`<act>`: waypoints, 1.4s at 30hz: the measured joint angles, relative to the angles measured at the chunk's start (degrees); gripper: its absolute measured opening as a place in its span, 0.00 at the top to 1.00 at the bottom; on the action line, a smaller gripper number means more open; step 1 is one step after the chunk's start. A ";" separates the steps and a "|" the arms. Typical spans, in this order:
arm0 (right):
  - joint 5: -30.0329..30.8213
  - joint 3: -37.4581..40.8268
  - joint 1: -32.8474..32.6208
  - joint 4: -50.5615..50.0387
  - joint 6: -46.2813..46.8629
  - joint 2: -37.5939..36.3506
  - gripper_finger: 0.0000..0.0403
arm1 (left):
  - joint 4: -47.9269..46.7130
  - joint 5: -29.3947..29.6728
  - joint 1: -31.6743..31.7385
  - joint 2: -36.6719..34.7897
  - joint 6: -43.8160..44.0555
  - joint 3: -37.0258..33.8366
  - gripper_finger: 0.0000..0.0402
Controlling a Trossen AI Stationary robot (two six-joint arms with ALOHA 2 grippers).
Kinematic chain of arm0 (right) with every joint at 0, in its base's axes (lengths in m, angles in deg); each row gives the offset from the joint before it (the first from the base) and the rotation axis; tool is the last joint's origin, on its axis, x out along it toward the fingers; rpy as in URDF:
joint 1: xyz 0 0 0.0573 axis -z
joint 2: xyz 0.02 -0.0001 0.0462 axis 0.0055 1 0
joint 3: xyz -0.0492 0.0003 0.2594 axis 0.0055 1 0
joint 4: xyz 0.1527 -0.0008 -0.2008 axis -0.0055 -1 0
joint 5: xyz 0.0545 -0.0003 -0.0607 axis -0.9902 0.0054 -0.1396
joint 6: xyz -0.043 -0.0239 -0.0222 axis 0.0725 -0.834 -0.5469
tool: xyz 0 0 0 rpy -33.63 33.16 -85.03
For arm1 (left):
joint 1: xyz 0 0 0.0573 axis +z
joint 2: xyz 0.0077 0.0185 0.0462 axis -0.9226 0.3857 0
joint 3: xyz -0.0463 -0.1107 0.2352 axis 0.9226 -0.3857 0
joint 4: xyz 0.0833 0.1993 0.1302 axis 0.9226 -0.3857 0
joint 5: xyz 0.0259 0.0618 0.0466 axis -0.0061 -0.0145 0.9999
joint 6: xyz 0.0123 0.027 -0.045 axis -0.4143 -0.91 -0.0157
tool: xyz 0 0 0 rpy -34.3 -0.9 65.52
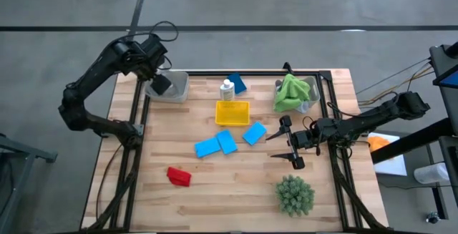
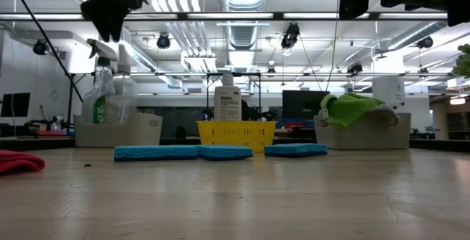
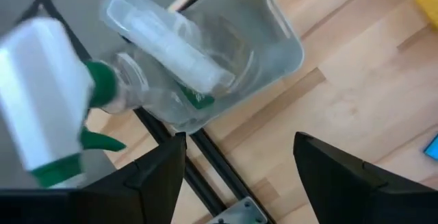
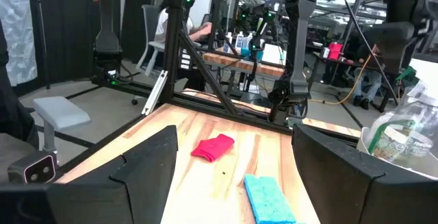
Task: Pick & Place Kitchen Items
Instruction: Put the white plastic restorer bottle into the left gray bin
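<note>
Bottles are standing crowded in the clear bin [image 1: 178,89]; left tool [image 1: 162,84], released, is hovering above; lifting carelessly risks snagging a spray bottle [image 3: 82,107] and toppling it; right tool [image 1: 291,142] is waiting, released.

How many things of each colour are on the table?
Blue sponges: 4
Green cloth: 1
Red cloth: 1
Green plant: 1
Yellow tray: 1
White bottle: 1
Clear spray bottles: 2
Clear bins: 2
Total: 13
</note>
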 joint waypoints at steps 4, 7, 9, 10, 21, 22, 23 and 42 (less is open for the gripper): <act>0.00 0.00 0.01 0.17 -0.04 0.00 0.30 | 2.06 -0.60 -1.69 -2.05 -3.26 5.02 0.34; 0.00 0.02 0.01 1.59 -0.28 0.38 0.30 | 10.24 -6.09 -3.83 -6.37 -6.75 6.67 0.37; 0.00 0.02 0.00 3.41 -0.52 1.36 0.30 | 18.14 -11.50 -5.28 -10.77 -8.14 5.40 0.40; 0.00 0.03 0.00 4.46 -0.67 2.06 0.30 | 22.32 -14.55 -6.14 -13.25 -8.41 3.84 0.42; 4.36 -2.30 0.93 17.85 -1.83 13.12 0.30 | 54.67 -31.32 -19.84 -35.97 -6.13 -29.19 0.54; 5.48 -3.33 1.29 17.30 -1.83 13.72 0.30 | 56.67 -31.39 -21.06 -37.00 -6.01 -32.04 0.54; 6.34 -4.43 1.76 16.13 -1.81 14.23 0.30 | 58.46 -31.67 -22.13 -37.88 -6.05 -34.85 0.54; -3.14 -41.37 25.62 -39.49 -2.66 25.03 0.30 | 70.65 -32.85 -29.15 -41.72 -12.80 -59.56 0.55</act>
